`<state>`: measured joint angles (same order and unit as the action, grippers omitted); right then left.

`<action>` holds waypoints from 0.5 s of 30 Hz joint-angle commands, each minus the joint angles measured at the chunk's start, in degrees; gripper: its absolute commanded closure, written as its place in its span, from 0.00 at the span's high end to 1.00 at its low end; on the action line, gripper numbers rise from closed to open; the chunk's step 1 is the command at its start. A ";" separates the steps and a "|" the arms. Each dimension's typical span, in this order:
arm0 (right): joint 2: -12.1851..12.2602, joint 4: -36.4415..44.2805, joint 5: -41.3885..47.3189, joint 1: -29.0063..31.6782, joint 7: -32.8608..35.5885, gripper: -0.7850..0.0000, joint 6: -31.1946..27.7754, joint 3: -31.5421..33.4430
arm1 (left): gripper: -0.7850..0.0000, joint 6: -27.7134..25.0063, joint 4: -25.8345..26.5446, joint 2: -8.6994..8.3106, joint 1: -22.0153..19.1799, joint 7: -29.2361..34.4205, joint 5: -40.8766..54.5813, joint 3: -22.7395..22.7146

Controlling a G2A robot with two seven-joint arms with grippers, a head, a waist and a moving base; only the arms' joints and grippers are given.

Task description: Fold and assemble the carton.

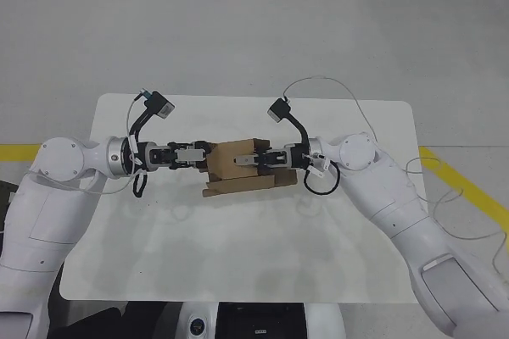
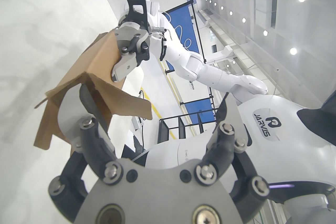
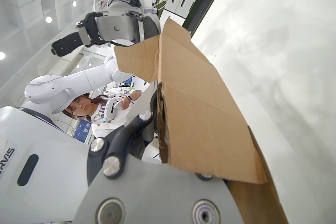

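A brown cardboard carton (image 1: 236,165), partly folded with loose flaps, is held in the air above the middle of the white table (image 1: 237,254). My right gripper (image 1: 253,158) comes in from the right and is shut on one carton wall (image 3: 199,114); a black pad (image 3: 158,107) presses the corrugated edge, and the other finger is hidden behind the board. In the left wrist view one of its fingers (image 2: 123,67) lies against the panel (image 2: 105,62). My left gripper (image 2: 155,96) stands wide open at the carton's left end (image 1: 202,156), with one finger (image 2: 89,101) tucked under a flap and the other clear of it.
The table has bare surface in front of and behind the carton, with its edges well away from both grippers. Yellow tape (image 1: 8,152) marks the floor on both sides. A thin cable (image 1: 339,89) loops over the right arm.
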<state>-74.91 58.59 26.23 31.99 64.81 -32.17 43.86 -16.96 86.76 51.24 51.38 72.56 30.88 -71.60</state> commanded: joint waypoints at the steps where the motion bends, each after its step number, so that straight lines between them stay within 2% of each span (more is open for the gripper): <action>1: 0.09 0.95 -0.37 0.47 0.84 0.00 0.49 0.09 | 1.00 0.15 -0.92 0.01 0.10 -0.12 -0.71 0.18; 8: 0.04 2.83 -0.22 1.65 2.45 0.00 1.59 0.18 | 1.00 0.29 -3.08 0.22 -0.68 -0.68 -1.21 0.68; 15: -0.51 3.79 0.32 1.96 4.04 0.00 2.00 -0.62 | 1.00 0.21 -2.90 0.51 -1.25 -0.42 -0.16 1.30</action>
<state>-75.30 62.28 26.49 33.95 68.61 -30.24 43.44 -16.78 83.68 51.70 50.16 72.05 30.47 -70.46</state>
